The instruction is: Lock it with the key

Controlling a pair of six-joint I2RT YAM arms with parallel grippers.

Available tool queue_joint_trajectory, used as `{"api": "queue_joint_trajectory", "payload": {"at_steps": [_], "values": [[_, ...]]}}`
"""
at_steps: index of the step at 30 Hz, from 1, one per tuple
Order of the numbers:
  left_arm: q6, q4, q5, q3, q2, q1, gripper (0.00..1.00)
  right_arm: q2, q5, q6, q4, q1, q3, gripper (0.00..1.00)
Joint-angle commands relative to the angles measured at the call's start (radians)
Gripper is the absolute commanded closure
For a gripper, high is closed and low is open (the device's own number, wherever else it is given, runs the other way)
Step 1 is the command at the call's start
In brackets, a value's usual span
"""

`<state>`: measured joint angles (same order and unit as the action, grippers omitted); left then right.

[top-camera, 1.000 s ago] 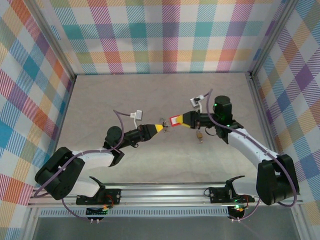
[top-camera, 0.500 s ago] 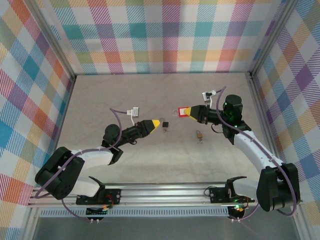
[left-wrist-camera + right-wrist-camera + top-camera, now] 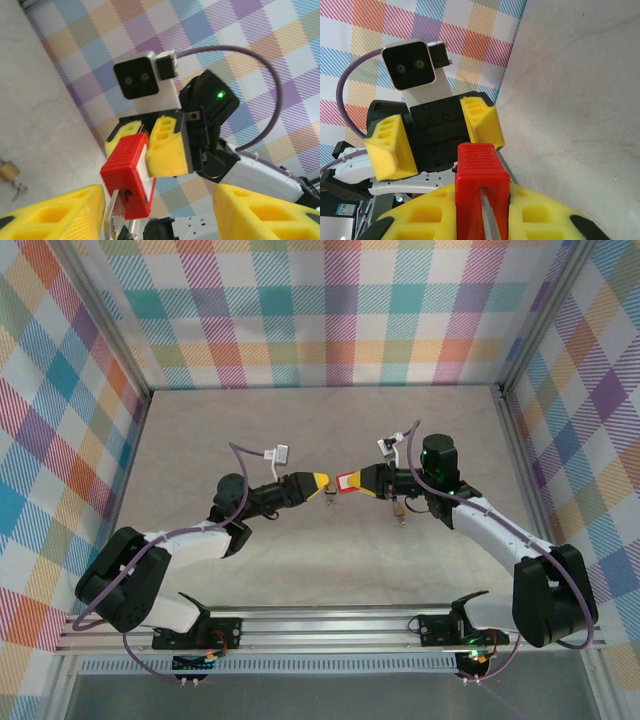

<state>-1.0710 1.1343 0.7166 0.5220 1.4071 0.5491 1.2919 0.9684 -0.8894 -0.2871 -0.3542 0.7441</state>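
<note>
A red padlock [image 3: 349,482] is gripped by my right gripper [image 3: 362,481] above the table's middle. In the right wrist view the padlock [image 3: 481,190] sits between the yellow pads, its steel shackle [image 3: 487,217] pointing back at the camera. My left gripper [image 3: 322,481] faces it tip to tip, jaws apart. A silver key [image 3: 114,212] sticks out of the keyhole on the padlock [image 3: 127,170], right beside one left fingertip [image 3: 60,212]; the other fingertip [image 3: 260,210] stands far from it. The left gripper [image 3: 437,135] shows head-on and open.
A small brass padlock [image 3: 399,509] with keys lies on the table under the right arm, also seen at the left wrist view's edge as the brass lock [image 3: 7,170]. Checked walls enclose the grey table [image 3: 300,430] on three sides.
The left jaws went from shut to open. The right gripper swung away to the right with the red padlock, then came back to face the left gripper.
</note>
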Motion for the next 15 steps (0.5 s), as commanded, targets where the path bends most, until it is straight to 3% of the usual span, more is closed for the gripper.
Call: {"api": "queue_joint_trajectory", "payload": {"at_steps": [1, 5, 15], "values": [[0.057, -0.081, 0.027, 0.021, -0.023, 0.006, 0.42, -0.001, 0.004, 0.033, -0.010, -0.009, 0.047, 1.00], [0.050, -0.081, 0.028, 0.024, -0.013, 0.008, 0.44, 0.005, -0.002, 0.040, -0.005, -0.016, 0.051, 1.00], [-0.039, 0.078, 0.042, 0.011, 0.049, 0.008, 0.64, 0.018, -0.011, 0.042, -0.014, -0.025, 0.051, 1.00]]}}
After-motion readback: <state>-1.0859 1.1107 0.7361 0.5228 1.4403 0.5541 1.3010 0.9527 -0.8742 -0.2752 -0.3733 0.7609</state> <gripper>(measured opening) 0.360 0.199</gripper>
